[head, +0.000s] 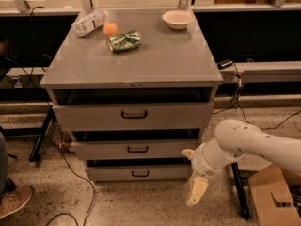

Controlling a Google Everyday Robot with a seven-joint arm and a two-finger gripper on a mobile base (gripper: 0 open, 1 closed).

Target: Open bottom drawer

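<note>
The grey cabinet (134,62) has three drawers. The bottom drawer (113,173) is the lowest and shortest, with a small black loop handle (140,174), and its front sits about flush under the middle drawer (108,150). My gripper (196,192) hangs from the white arm (244,145) at the cabinet's lower right corner, pointing down toward the floor. It is to the right of the bottom drawer and clear of the handle. It holds nothing.
On the cabinet top lie a plastic bottle (89,22), an orange (110,29), a green bag (124,40) and a white bowl (177,19). A cardboard box (275,197) stands at the lower right. A shoe (14,200) and cables lie at the left.
</note>
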